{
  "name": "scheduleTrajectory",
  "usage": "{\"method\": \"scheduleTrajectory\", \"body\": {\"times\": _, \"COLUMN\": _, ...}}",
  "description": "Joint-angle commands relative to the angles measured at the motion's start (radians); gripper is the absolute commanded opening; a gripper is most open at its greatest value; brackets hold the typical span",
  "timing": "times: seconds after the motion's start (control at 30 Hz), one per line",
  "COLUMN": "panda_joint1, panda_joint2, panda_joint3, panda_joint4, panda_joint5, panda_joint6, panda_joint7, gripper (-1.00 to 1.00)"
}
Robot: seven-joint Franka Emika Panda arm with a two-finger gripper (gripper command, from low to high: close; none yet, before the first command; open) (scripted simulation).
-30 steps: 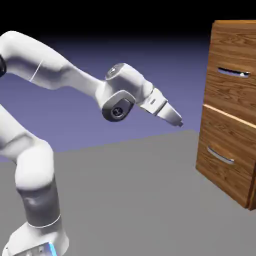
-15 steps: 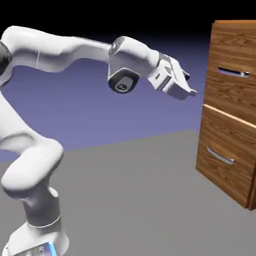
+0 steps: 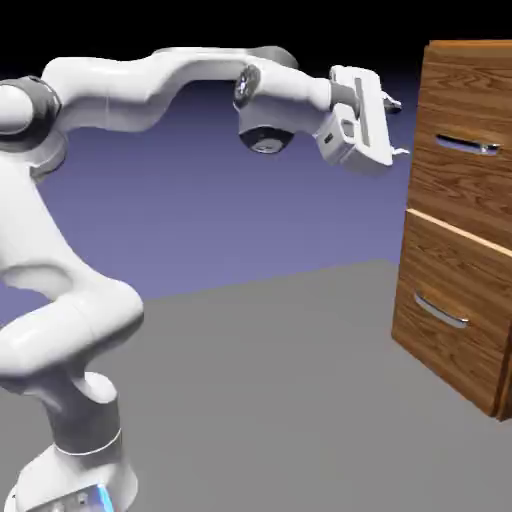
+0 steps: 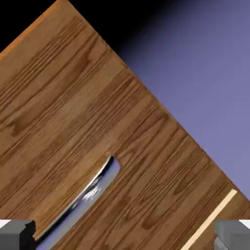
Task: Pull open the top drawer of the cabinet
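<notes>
Exterior view: the gripper (image 3: 398,127) is hovering upper right with jaws spread wide and empty, just short of the cabinet (image 3: 462,290) at the right edge. The top drawer (image 3: 462,140) is looking fully shut.

Hand view: the handle (image 4: 83,197) is sitting lower left, ungrabbed, so grabbing and pulling are both left.

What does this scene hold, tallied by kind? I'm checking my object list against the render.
Cabinet: 1
Drawers: 2, the top drawer and the lower drawer
Silver bar handles: 2, upper handle and lower handle
Robot arm with open end effector: 1
Total: 6
</notes>
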Motion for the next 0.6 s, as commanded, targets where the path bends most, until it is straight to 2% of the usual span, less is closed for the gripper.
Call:
{"method": "scheduleTrajectory", "body": {"times": 0.0, "panda_joint1": -0.03, "panda_joint2": -0.001, "panda_joint3": 0.027, "panda_joint4": 0.019, "panda_joint5": 0.044, "panda_joint6": -0.003, "panda_joint7": -0.006, "gripper": 0.0}}
{"method": "scheduleTrajectory", "body": {"times": 0.57, "panda_joint1": -0.535, "panda_joint2": -0.026, "panda_joint3": 0.48, "panda_joint4": 0.336, "panda_joint5": 0.783, "panda_joint6": -0.05, "panda_joint7": -0.114, "gripper": 0.0}}
